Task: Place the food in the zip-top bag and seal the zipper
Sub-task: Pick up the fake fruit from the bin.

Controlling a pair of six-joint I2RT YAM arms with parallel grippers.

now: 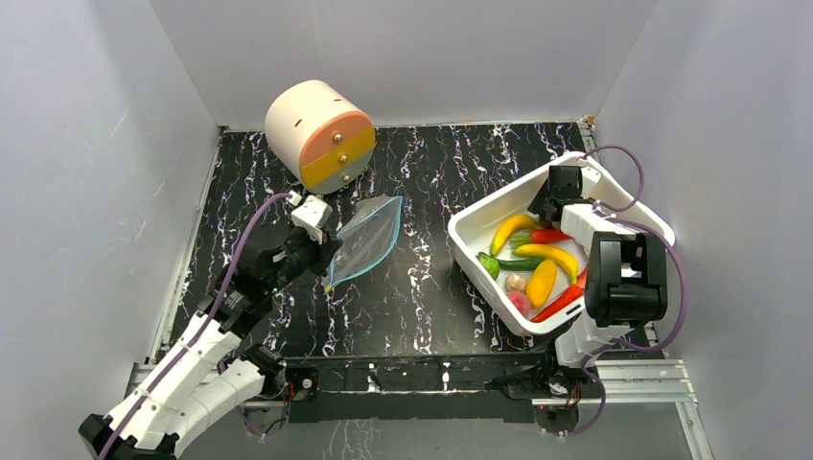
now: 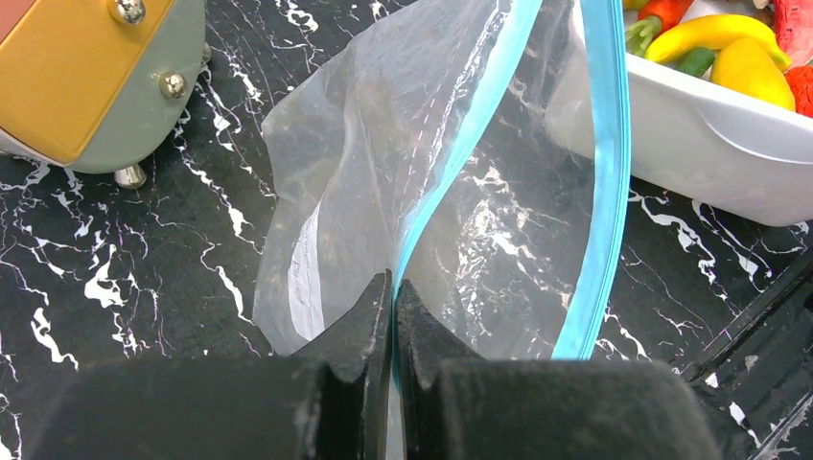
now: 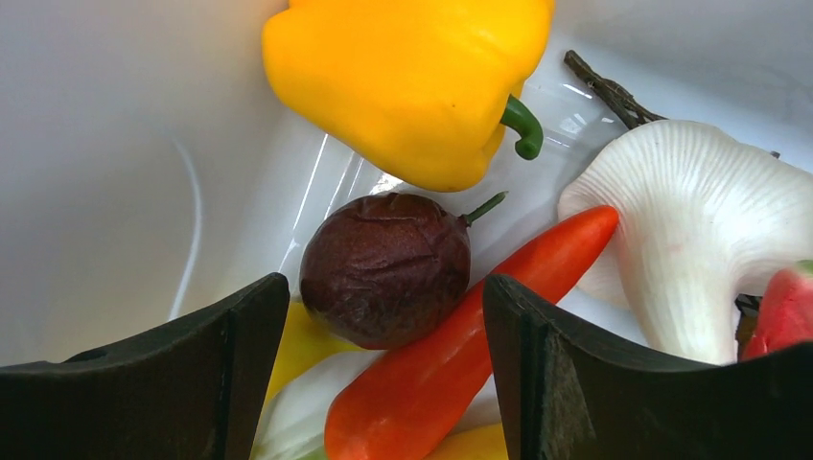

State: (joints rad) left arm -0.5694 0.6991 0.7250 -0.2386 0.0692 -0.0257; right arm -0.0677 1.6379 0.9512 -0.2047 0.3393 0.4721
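Note:
The clear zip-top bag (image 1: pixel 369 235) hangs tilted over the black marble table, left of centre. My left gripper (image 1: pixel 326 251) is shut on its mouth edge; in the left wrist view the gripper (image 2: pixel 394 287) pinches one teal zipper strip (image 2: pixel 479 125), while the other strip (image 2: pixel 604 192) bows away, so the mouth is open. The bag (image 2: pixel 364 163) is empty. My right gripper (image 1: pixel 542 206) is open, down in the white tub (image 1: pixel 479 216) among the food. In its wrist view the gripper (image 3: pixel 383 283) straddles a brown piece (image 3: pixel 383 259) and a red chili (image 3: pixel 499 307), below a yellow pepper (image 3: pixel 403 77).
The tub also holds bananas (image 1: pixel 551 257), a cucumber (image 1: pixel 518 262), a white mushroom (image 3: pixel 690 220) and a pink piece (image 3: pixel 786 307). A round cream, orange and grey container (image 1: pixel 316 134) stands behind the bag. White walls close three sides; a metal rail (image 1: pixel 431 374) runs along the front.

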